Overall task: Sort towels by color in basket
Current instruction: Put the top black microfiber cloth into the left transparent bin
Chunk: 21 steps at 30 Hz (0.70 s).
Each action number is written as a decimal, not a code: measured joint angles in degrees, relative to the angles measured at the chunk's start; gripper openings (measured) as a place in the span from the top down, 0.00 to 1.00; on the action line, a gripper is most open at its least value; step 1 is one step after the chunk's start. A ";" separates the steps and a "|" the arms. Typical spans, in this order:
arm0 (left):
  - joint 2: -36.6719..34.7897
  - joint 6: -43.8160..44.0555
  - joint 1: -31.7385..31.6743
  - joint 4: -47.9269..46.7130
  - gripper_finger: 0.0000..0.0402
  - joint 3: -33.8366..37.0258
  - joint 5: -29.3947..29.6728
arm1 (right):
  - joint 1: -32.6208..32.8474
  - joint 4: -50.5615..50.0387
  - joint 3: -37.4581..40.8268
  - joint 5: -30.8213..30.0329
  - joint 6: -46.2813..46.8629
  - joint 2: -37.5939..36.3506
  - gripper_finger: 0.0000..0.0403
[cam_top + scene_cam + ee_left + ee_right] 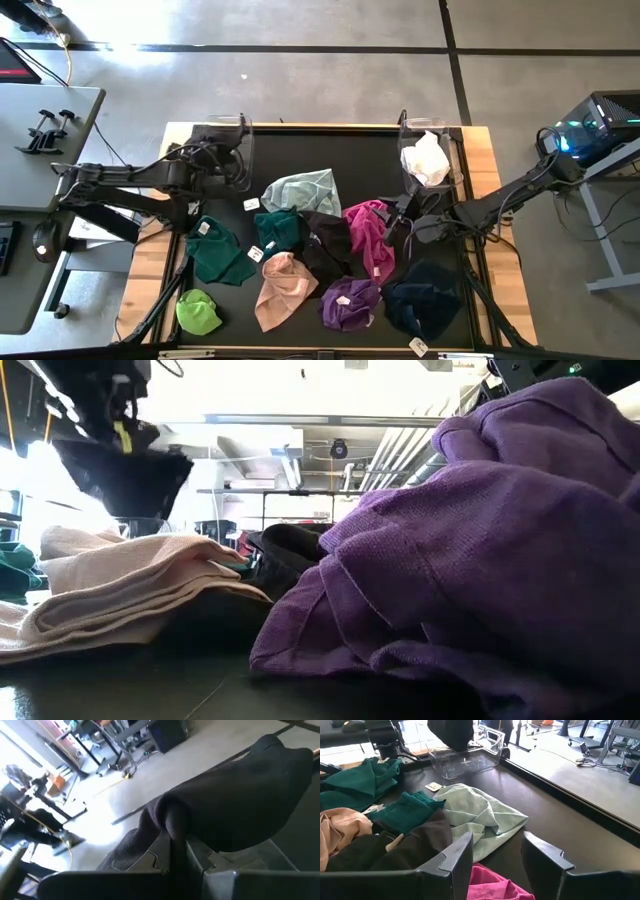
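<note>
Black matting covers the table (pixel 478 150), where towels lie heaped mid-table. Up close, a purple towel (pixel 480 550) blocks most of the low view. The left gripper (pixel 172 851), clamped on a black towel (pixel 235 815), hangs over the clear left bin (pixel 465 760). The right gripper (pixel 495 860), fingers apart, hovers by the magenta towel (pixel 368 232).

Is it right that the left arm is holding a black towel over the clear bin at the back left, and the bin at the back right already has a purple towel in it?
Not quite. The right bin holds a white towel, not purple, as the high view shows. The left gripper does hold the black towel over the left bin.
</note>
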State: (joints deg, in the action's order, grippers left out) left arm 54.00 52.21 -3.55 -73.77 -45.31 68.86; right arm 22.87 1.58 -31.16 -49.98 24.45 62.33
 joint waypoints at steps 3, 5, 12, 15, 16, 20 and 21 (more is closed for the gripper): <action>0.17 -5.09 -0.26 7.54 0.95 1.05 -2.22 | 0.00 0.02 -0.01 0.01 0.58 0.00 0.61; 0.21 -8.03 -0.25 11.48 0.91 1.41 -3.96 | 0.00 0.03 0.00 0.02 1.06 0.00 0.61; -0.02 -9.04 -4.53 13.68 0.67 1.34 -6.25 | 0.00 0.45 -0.02 0.30 1.23 0.00 0.61; -0.04 -9.16 -9.12 13.74 0.59 1.34 -7.42 | 0.00 0.53 -0.02 0.59 1.47 0.00 0.61; -0.04 -10.06 -10.66 13.94 0.57 1.34 -8.14 | 0.00 0.65 -0.02 0.65 1.68 0.00 0.61; -0.13 -16.14 -15.31 15.61 0.52 1.20 -11.96 | 0.00 0.68 -0.02 0.68 2.32 0.00 0.61; -0.15 -17.19 -16.00 15.69 0.52 0.96 -14.04 | 0.00 0.68 -0.02 0.68 2.32 0.00 0.61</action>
State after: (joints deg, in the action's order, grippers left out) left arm 53.84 35.02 -19.55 -58.08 -44.35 54.82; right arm 22.87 2.26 -31.18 -49.30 26.76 62.33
